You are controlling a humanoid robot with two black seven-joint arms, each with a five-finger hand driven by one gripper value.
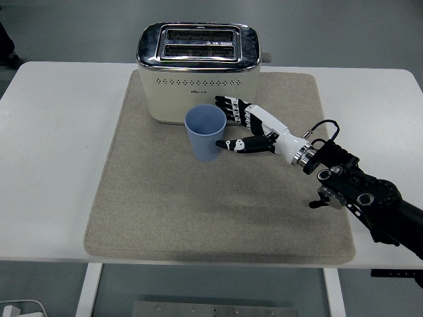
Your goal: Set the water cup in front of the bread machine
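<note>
Blue cup (205, 134) beside open robot hand (250, 129)

White table (53, 165); beige mat (198, 211) lying flat on it.
</note>
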